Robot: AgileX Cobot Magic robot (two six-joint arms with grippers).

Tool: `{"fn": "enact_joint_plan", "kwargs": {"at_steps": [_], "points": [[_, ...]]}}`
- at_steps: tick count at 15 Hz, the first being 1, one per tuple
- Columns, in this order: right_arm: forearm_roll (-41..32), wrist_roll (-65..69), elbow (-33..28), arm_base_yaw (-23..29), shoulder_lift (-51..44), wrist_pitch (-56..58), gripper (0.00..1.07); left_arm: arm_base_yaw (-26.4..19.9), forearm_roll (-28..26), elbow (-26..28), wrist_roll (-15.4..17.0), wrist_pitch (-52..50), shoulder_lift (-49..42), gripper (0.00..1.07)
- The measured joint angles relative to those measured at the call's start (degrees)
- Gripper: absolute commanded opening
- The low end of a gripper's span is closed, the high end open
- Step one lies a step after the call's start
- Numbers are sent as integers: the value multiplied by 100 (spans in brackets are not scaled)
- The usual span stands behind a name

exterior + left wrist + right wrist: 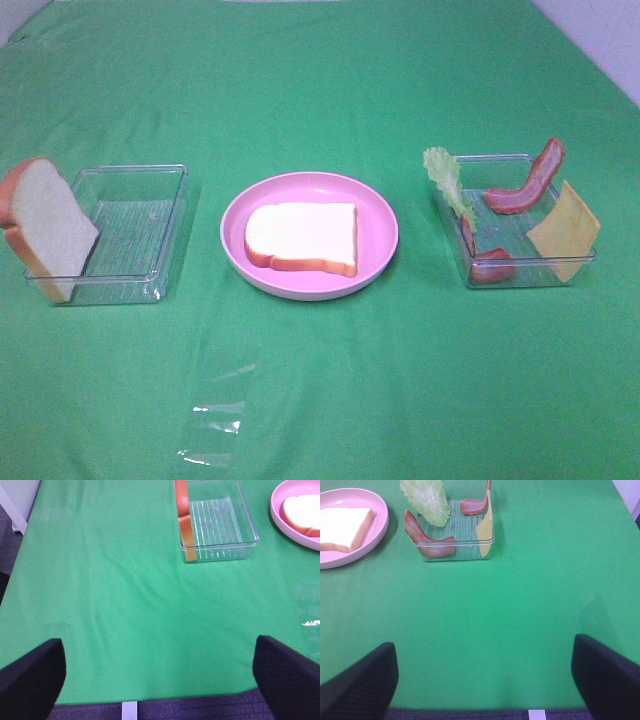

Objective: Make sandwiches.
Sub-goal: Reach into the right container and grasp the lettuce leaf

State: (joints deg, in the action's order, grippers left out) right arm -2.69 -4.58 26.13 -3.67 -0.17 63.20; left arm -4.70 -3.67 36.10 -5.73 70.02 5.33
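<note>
- Broadly, bare green tablecloth (pixel 330 380) covers the near half of the table. Its near edge shows just beneath both grippers in the wrist views.
- Left gripper (pixel 160 680) hangs with jaws spread wide and empty. It is well short of the left clear tray (pixel 130 215), where a leaning bread slice (pixel 45 225) stands at the outer end.
- Right gripper (pixel 482 680) is equally wide and empty. It is well apart from the right clear tray (pixel 510 235), which holds lettuce (pixel 445 178), bacon strips (pixel 530 185) and cheese (pixel 565 230).
- Between the trays, a pink plate (pixel 385 235) carries a flat bread slice (pixel 300 235).
</note>
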Motion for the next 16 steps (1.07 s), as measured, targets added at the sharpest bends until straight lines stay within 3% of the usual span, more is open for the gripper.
{"fn": "enact_joint_plan", "kwargs": {"at_steps": [2, 8, 16], "points": [[0, 0, 0, 0, 0, 0, 89, 0, 0, -286, -126, 52, -533, 94], [0, 0, 0, 0, 0, 0, 89, 206, -166, -619, -143, -688, -567, 94], [0, 0, 0, 0, 0, 0, 89, 212, -155, -619, -126, -728, -567, 94]]}}
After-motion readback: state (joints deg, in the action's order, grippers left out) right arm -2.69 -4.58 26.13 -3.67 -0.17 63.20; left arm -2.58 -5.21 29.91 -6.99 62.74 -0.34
